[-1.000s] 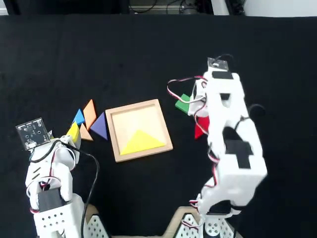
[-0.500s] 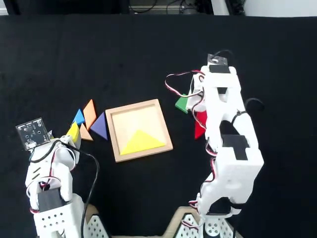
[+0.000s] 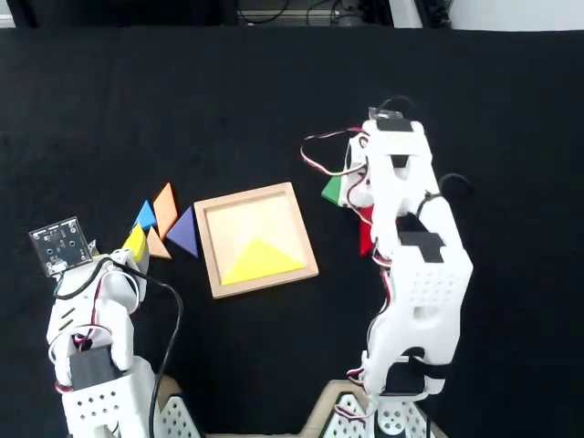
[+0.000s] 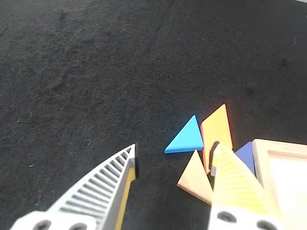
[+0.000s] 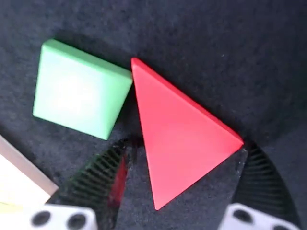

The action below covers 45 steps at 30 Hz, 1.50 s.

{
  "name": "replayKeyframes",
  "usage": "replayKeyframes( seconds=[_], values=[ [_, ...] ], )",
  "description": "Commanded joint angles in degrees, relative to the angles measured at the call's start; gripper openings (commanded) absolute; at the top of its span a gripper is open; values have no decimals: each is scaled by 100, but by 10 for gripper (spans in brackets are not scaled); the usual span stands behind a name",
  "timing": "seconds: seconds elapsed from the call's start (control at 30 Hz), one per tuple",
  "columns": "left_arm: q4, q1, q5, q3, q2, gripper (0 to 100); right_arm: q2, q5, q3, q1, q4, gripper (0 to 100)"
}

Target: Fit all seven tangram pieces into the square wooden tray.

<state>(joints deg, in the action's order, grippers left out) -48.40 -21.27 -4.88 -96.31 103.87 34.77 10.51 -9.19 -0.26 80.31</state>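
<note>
While your left end effector [image 4: 175,155] is hanging released above the black bench [image 3: 274,91], its fingers are standing wide apart just short of a cluster of loose pieces. There you are looking at a blue triangle [image 4: 186,139], an orange parallelogram [image 4: 217,128], a tan triangle [image 4: 196,177] and a purple triangle [image 3: 184,233], all lying just beside the left edge of the square wooden tray [image 3: 266,280]. A yellow triangle [image 3: 260,260] is sitting flat inside the tray, against its near edge. Right of the tray, a green square [image 5: 79,88] is lying on the bench with a red triangle [image 5: 177,143] just beside it. Your right end effector [image 5: 184,151] is down at the bench, unclenched, one finger standing on either side of the red triangle.
</note>
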Motion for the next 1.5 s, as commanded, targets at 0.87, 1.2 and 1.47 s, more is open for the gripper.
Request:
replayKeyframes(
  seconds=[0.87, 1.2, 1.47],
  values=[
    [105, 84, -26, -84, 18, 256, 312, -1169, -813, 9, 308, 332],
    [105, 75, -26, -84, 18, 256, 462, -1152, -831, -9, 308, 332],
    [105, 75, -26, -84, 18, 256, 954, -1160, -1270, 18, 536, 243]
  ],
)
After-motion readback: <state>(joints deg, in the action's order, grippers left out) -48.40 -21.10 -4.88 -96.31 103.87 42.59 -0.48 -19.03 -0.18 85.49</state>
